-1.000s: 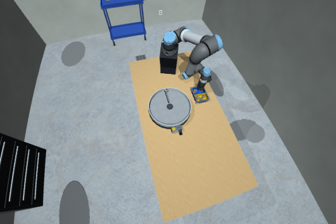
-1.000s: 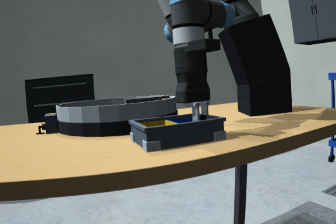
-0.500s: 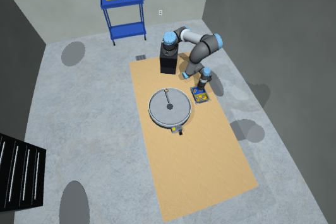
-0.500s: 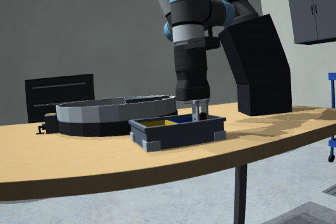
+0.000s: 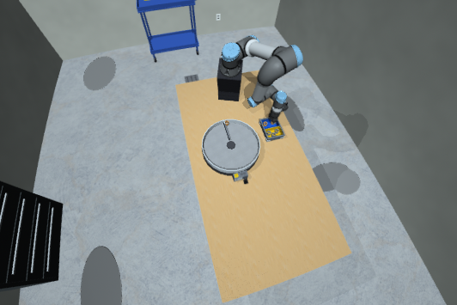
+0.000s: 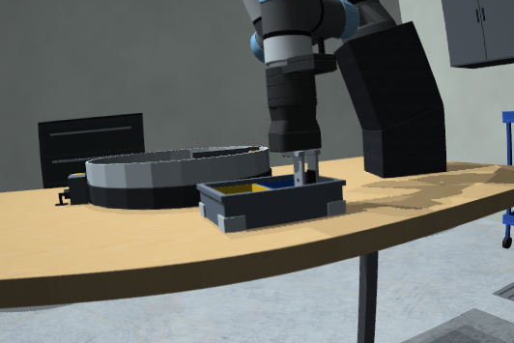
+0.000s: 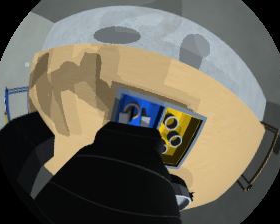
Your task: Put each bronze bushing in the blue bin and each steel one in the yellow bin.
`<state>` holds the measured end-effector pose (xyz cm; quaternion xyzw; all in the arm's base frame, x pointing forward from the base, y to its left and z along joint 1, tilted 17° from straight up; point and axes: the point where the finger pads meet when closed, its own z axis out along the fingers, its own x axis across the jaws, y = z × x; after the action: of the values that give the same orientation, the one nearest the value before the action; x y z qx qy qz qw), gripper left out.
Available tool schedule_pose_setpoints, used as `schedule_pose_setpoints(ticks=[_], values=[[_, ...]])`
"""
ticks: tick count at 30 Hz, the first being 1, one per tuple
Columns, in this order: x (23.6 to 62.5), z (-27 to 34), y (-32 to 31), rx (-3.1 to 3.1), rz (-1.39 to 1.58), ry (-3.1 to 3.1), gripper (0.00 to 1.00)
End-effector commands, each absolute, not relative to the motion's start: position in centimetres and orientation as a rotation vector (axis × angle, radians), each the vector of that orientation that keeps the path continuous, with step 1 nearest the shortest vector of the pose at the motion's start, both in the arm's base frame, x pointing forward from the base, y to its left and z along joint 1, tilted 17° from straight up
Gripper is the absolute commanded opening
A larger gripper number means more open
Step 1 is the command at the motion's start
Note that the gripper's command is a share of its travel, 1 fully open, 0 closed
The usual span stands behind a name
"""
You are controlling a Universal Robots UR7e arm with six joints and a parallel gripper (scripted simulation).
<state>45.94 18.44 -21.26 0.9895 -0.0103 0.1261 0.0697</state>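
Note:
My gripper [image 5: 273,121] [image 6: 306,179] [image 7: 137,112] is open part-way, with its fingertips inside the blue bin [image 6: 277,184] [image 7: 154,110]. A bronze bushing [image 7: 132,103] lies in that bin close to the fingers; it shows between them. The yellow bin [image 6: 242,189] [image 7: 184,119] beside it holds several steel bushings, one [image 7: 178,123] near the bin's top side in the wrist view, another [image 7: 181,140] below it. The turntable [image 5: 245,152] [image 6: 169,176] carries a bronze bushing [image 5: 227,123] by its dark bar [image 5: 228,131]. The blue bin's floor is hidden in the exterior view.
Both bins sit in one dark-walled tray [image 6: 282,208] on the wooden table [image 5: 275,202] [image 6: 159,242]. The turntable's raised rim [image 6: 121,171] stands beside the tray. A small grey device [image 5: 240,176] [image 6: 78,188] stands at the turntable's edge. The black pedestal [image 5: 228,88] [image 6: 401,111] is behind.

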Motion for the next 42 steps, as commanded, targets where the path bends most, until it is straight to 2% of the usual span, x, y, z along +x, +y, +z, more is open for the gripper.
schedule_pose_setpoints(ticks=[1, 35, 40, 42], values=[[45.9, -21.1, 18.5, 2.978, 0.381, -0.031, 0.42], [45.7, -20.3, 18.6, 2.978, 0.381, -0.031, 0.42], [44.5, -15.4, 19.3, 2.978, 0.381, -0.031, 0.42], [44.5, -15.4, 19.3, 2.978, 0.381, -0.031, 0.42]])
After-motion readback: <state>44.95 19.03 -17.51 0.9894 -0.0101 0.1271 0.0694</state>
